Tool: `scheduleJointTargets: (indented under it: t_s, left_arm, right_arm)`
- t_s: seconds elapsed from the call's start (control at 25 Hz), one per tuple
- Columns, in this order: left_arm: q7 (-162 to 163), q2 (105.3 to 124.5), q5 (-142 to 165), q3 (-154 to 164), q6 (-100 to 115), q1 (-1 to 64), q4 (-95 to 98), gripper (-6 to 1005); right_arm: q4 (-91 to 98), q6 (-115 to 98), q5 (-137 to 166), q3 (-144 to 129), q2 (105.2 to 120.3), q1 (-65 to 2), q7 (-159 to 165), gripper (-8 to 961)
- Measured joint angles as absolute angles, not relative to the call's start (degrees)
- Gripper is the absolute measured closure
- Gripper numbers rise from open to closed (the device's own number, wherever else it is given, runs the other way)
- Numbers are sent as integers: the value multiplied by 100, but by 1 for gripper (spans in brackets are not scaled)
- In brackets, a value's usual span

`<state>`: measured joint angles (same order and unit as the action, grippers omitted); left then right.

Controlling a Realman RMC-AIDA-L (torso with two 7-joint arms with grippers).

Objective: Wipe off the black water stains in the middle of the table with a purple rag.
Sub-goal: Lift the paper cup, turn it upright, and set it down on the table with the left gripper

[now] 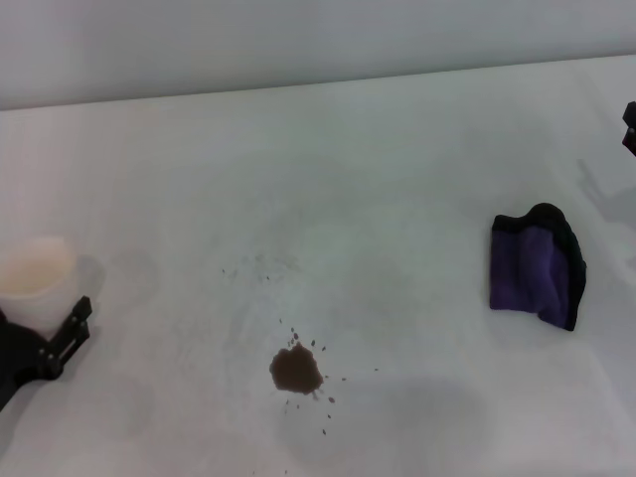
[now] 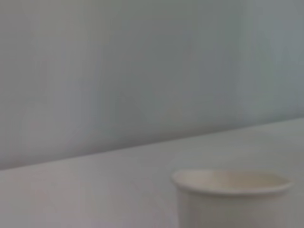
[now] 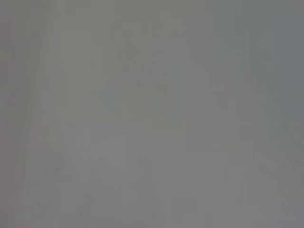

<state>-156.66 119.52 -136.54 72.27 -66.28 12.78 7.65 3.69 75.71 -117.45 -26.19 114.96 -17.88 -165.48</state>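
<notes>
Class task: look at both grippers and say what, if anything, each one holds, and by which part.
Only the paper cup is held, by its side. The purple rag lies alone on the table. The left gripper holds the paper cup; the right gripper is at the edge.

My left gripper (image 1: pixel 60 343) sits low at my left edge of the head view, dark fingers angled up and inward; I can't tell how wide they stand. Of my right gripper (image 1: pixel 629 124) only a dark sliver shows, far off at my right edge.
</notes>
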Motion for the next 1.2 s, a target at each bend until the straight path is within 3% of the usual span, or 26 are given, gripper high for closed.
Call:
scheduleJointTargets:
  t_s: [0.8, 1.0, 1.2]
  left_arm:
    - [-15847, 11965, -13631, 7232, -7053, 1166, 495, 242]
    - [-15847, 11962, -13624, 7233, -7058, 1127, 495, 103]
    - [-15889, 11960, -13605, 7233, -7164, 976, 489, 107]
  right_arm:
    - [345, 7517, -11709, -2682, 11496, -1793, -16541, 89]
    - [326, 7520, -11706, -2681, 11496, -1788, -16541, 88]
    - [317, 7523, -11706, -2686, 11500, -1794, -16541, 88]
